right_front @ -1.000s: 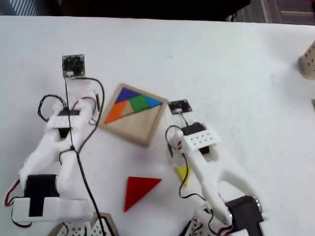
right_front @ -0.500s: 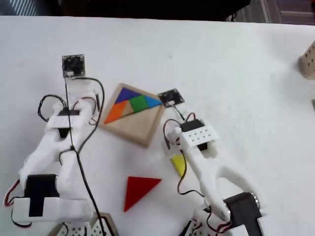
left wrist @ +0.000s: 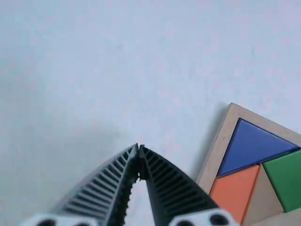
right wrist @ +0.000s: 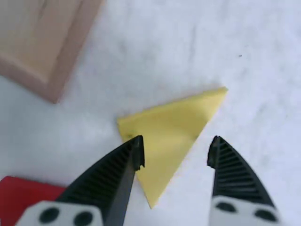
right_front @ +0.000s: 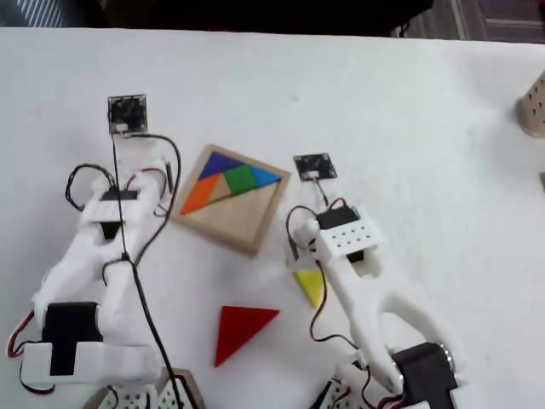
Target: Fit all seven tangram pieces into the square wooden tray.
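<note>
1. The left gripper point(left wrist: 139, 149) was clenched on nothing, over the table point(right_front: 409, 128) just beside the tray point(right_front: 249, 232).
2. The right gripper point(right wrist: 176, 143) was released, with its fingers spread on either side of the yellow triangle point(right wrist: 169, 122), which lay flat near a tray corner.
3. The tray held a blue piece point(right_front: 221, 162), a green piece point(right_front: 241, 177) and an orange piece point(right_front: 202, 194).
4. The red triangle point(right_front: 236, 328) lay on the table, apart from the tray.

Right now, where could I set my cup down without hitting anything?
Bare: the white table beyond the square wooden tray, and the broad stretch outside the right arm. Crowded: between the arms, where the red triangle and yellow triangle lie.
</note>
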Controlling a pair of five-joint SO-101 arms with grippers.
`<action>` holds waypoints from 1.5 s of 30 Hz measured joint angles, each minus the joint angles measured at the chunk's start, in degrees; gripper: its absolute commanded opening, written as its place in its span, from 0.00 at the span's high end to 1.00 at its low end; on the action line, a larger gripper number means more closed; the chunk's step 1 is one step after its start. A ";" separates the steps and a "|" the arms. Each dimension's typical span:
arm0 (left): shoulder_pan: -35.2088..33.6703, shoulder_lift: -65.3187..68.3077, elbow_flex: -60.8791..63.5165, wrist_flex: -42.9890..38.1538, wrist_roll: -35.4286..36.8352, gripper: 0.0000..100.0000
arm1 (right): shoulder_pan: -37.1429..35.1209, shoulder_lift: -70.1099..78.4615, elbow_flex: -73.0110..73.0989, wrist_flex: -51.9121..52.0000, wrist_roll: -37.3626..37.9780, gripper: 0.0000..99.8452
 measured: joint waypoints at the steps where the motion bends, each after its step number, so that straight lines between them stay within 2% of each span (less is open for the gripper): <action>1: 0.00 0.00 0.00 0.00 0.00 0.97 | -1.14 0.00 0.09 -0.26 -0.35 0.77; 3: 0.00 0.00 0.00 0.00 0.00 0.97 | -3.52 0.00 0.26 -0.79 -3.34 0.73; 6: 0.00 0.00 0.00 0.00 0.00 0.97 | -4.75 0.00 0.35 -2.64 -12.84 0.64; 8: 0.00 0.00 0.00 0.00 0.00 0.97 | -5.27 0.00 0.70 -3.08 -17.67 0.62; 10: 0.00 0.00 0.00 0.00 0.00 0.97 | -5.98 0.00 1.58 -3.69 -19.16 0.63; 19: 0.00 0.00 0.00 0.00 0.00 0.97 | -6.24 -0.09 3.69 -8.79 -17.67 0.69; 29: 0.00 0.00 0.00 0.00 0.00 0.97 | -6.15 2.20 3.87 -9.05 -15.91 0.69; 38: 0.00 0.00 0.00 0.00 0.00 0.97 | -5.27 14.07 -5.19 -2.55 -14.86 0.69; 45: 0.00 0.00 0.00 0.00 0.00 0.97 | -3.60 15.21 -7.38 -0.79 -13.27 0.69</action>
